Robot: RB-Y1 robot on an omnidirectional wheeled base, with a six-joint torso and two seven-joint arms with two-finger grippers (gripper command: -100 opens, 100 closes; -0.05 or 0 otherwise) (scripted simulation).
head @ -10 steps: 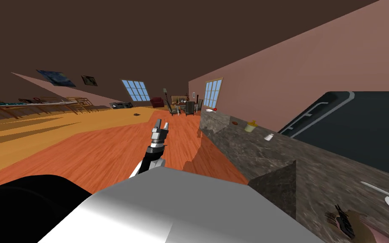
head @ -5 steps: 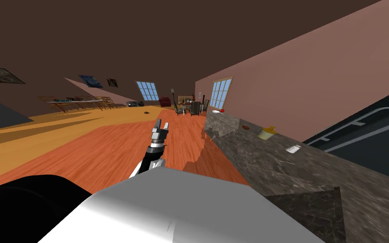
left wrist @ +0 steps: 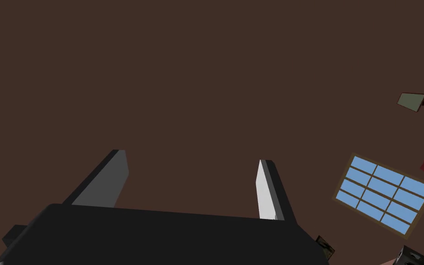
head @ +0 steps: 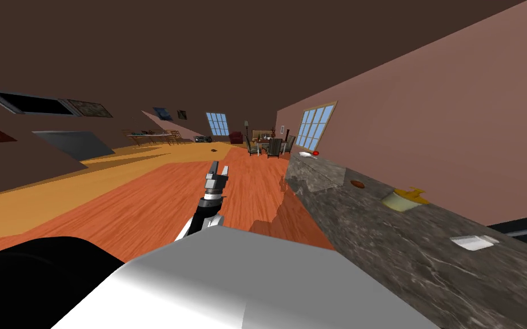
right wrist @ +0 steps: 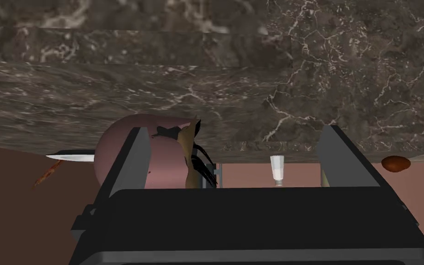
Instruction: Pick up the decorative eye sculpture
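The pink, rounded eye sculpture with black lash-like spikes and a tan fold (right wrist: 167,158) lay on the dark, white-veined marble table (right wrist: 298,69), at the edge where the stone met a pink wall. In the right wrist view it sat past the right pincer (right wrist: 234,131). One light grey finger (right wrist: 130,161) covered part of it and the rest showed on both sides of that finger, part in the gap between the two fingers and part outside it. That pincer stood wide, with nothing pressed between its blades; whether the finger touched the sculpture could not be told.

A thin white blade (right wrist: 71,157) stuck out from behind the sculpture on the side away from the gap, and a reddish-brown strip (right wrist: 45,175) lay just beyond it. On the other side, a small white shaker (right wrist: 277,169) stood between the fingers. A brown oval lump (right wrist: 395,163) lay beyond the second finger.

In the head view the same table ran along the pink wall, carrying a pale yellow lidded pot (head: 403,198) and a flat white piece (head: 472,242). The left pincer (head: 219,168) was held out over the orange wooden floor (head: 142,200), well apart from the table. Its fingers were spread wide and held nothing.
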